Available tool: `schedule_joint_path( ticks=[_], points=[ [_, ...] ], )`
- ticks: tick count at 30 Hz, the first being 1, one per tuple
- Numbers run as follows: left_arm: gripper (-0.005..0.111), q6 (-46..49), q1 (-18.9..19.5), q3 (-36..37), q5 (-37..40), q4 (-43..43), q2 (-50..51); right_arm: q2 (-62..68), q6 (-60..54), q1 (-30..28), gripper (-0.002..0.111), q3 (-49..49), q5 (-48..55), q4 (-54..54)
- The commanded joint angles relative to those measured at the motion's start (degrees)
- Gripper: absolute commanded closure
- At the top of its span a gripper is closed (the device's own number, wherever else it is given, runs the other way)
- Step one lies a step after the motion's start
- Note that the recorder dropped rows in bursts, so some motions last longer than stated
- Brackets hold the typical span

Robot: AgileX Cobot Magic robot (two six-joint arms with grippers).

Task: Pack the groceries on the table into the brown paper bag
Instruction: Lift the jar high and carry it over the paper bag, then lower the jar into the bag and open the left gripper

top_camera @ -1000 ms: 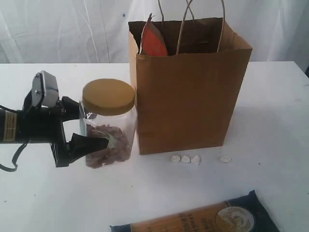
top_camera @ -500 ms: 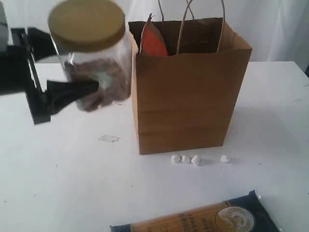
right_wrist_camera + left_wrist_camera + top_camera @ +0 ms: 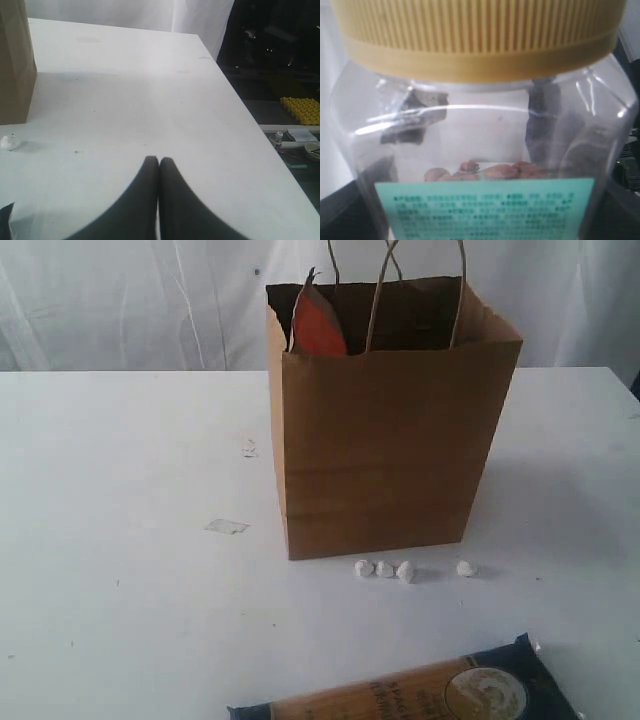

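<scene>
Jar (image 3: 480,145) clasped across its width by the left gripper (image 3: 479,115), outside the exterior view. Right gripper (image 3: 159,162) pressed closed toward the table's (image 3: 120,540) right edge. Bag (image 3: 385,450) stood mid-table. Risk: jar caught on pouch (image 3: 318,325), bag toppled.

The clear jar with tan lid (image 3: 480,45) has been lifted off the bench (image 3: 120,620) by the left claw (image 3: 476,117) and carried out of the exterior view. A small clear scrap (image 3: 226,526) has been uncovered where it stood.
</scene>
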Motion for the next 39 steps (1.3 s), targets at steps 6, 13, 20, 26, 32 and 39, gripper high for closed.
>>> schedule_joint_path(
  ticks=[6, 13, 20, 26, 32, 39],
  points=[
    [0.107, 6.15, -13.76, -16.31, 7.57, -1.0, 19.61, -0.32, -0.08, -0.04, 0.108, 0.07, -0.51, -0.39],
    [0.107, 7.23, -16.31, -19.59, 9.93, 2.64, 26.85, -0.32, -0.08, -0.04, 0.108, 0.07, -0.51, -0.39],
    [0.107, -6.78, -16.83, -19.59, 3.64, 15.85, 28.13, -0.32, -0.08, -0.04, 0.108, 0.07, -0.51, -0.39],
    [0.107, -6.62, -16.83, -19.59, 8.88, 17.78, 28.56, -0.32, -0.08, -0.04, 0.108, 0.07, -0.51, -0.39],
    [0.107, -6.62, -16.83, -19.59, 12.82, 17.78, 28.56, -0.32, -0.08, -0.04, 0.108, 0.07, -0.51, -0.39],
    [0.107, -7.24, -16.83, -19.59, 12.58, 18.68, 28.56, -0.32, -0.08, -0.04, 0.108, 0.07, -0.62, -0.39]
  ],
)
